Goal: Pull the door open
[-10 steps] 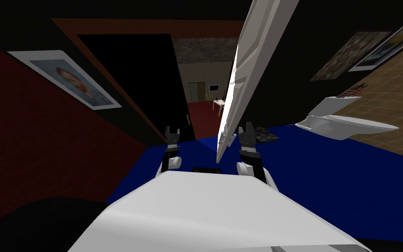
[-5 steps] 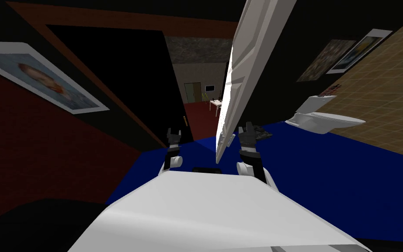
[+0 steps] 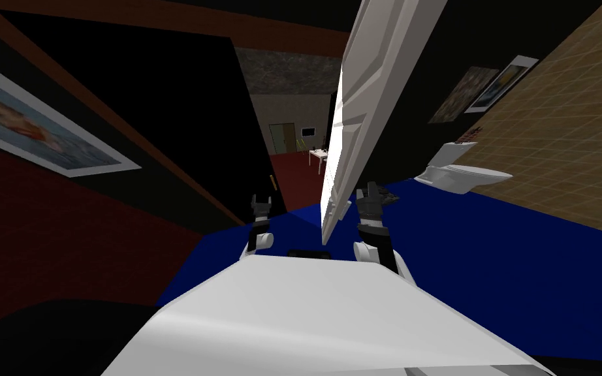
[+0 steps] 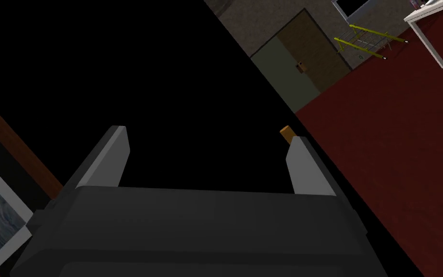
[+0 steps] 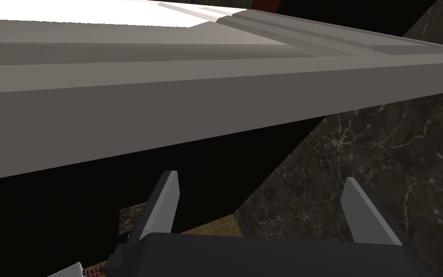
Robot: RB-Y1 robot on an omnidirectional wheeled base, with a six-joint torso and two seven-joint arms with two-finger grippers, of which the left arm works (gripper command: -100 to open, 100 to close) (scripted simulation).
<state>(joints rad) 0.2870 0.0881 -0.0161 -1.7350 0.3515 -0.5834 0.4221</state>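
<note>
Base turned; door [image 3: 353, 117] just left of R end effector [image 3: 366, 190].

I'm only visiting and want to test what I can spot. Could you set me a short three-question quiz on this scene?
1. True or false: the white door stands open.
2. The right gripper is: A open, holding nothing; B shut on a handle; C shut on a cup.
3. Fill in: the floor beside the white toilet is ____.
Key: 1 true; 2 A; 3 blue.
</note>
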